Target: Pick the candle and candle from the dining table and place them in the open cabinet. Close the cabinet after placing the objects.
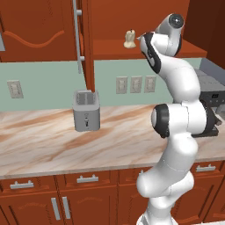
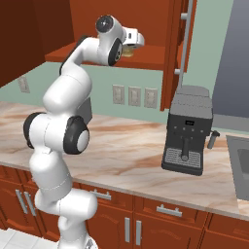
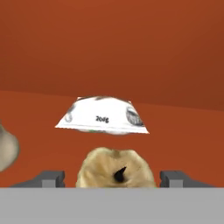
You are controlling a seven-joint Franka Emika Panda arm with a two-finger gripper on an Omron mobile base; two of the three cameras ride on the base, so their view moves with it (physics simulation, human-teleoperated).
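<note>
Between the parted fingertips [image 3: 54,178] of the gripper [image 3: 114,179] sits the tan candle [image 3: 114,171] on the cabinet [image 3: 112,52] shelf, apparently ungripped, so retreat is straight back.

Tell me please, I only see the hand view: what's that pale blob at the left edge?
Observer: The left base view shows it whole: it's the cream candle, standing upright on the cabinet shelf.
Operator: Is the door open?
Observer: Yes, the cabinet door stands swung out, edge-on to the left base camera.
Operator: What's underneath?
Observer: A toaster on the marble counter.
</note>
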